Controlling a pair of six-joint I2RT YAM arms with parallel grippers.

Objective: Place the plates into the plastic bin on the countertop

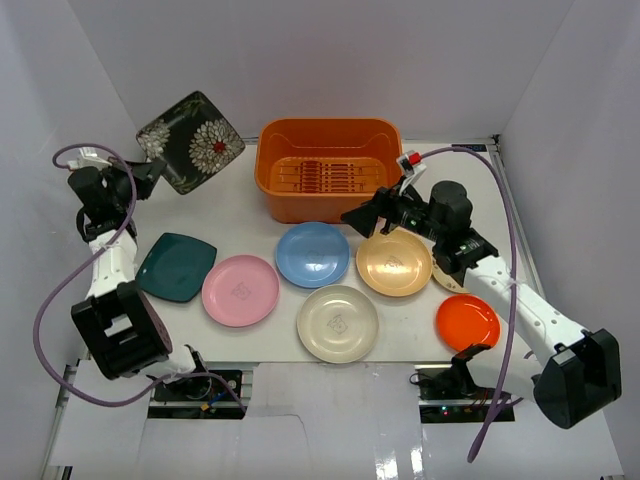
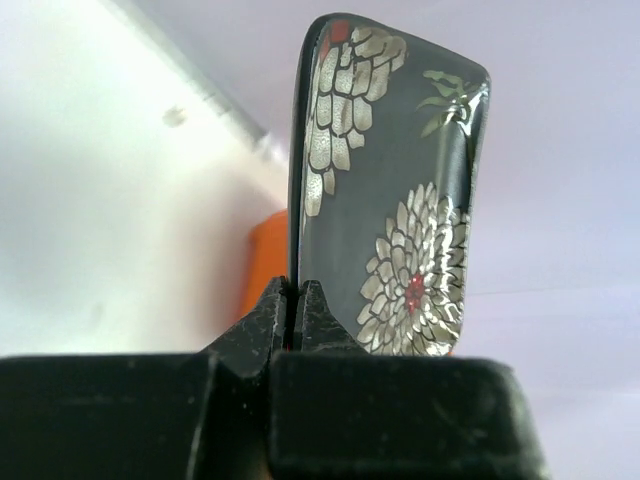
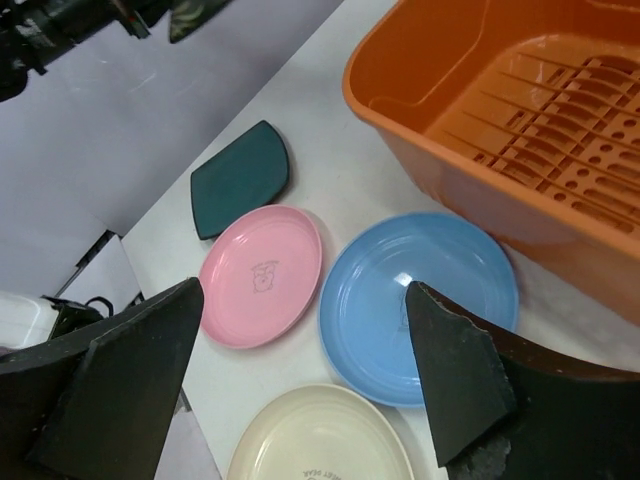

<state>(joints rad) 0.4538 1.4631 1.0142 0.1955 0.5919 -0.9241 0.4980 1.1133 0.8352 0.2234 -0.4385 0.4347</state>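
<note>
Several plates lie on the countertop (image 1: 250,215): dark teal (image 1: 177,266), pink (image 1: 240,290), light blue (image 1: 312,254), cream (image 1: 338,323), tan (image 1: 394,264) and orange (image 1: 467,322). The orange plastic bin (image 1: 330,205) stands at the back with nothing on its slotted floor. My left gripper (image 1: 150,172) is shut on the edge of a black square plate with silver flowers (image 1: 190,140), held tilted in the air left of the bin; the left wrist view shows that plate (image 2: 390,200) upright, pinched in the gripper (image 2: 295,300). My right gripper (image 1: 372,218) hovers open above the blue plate (image 3: 390,300), nothing between its fingers.
White walls close in the back and both sides. Purple cables loop from both arms. The right wrist view shows the pink plate (image 3: 262,275), cream plate (image 3: 320,440), teal plate (image 3: 240,178) and the bin wall (image 3: 470,190). The table's front edge runs just below the cream plate.
</note>
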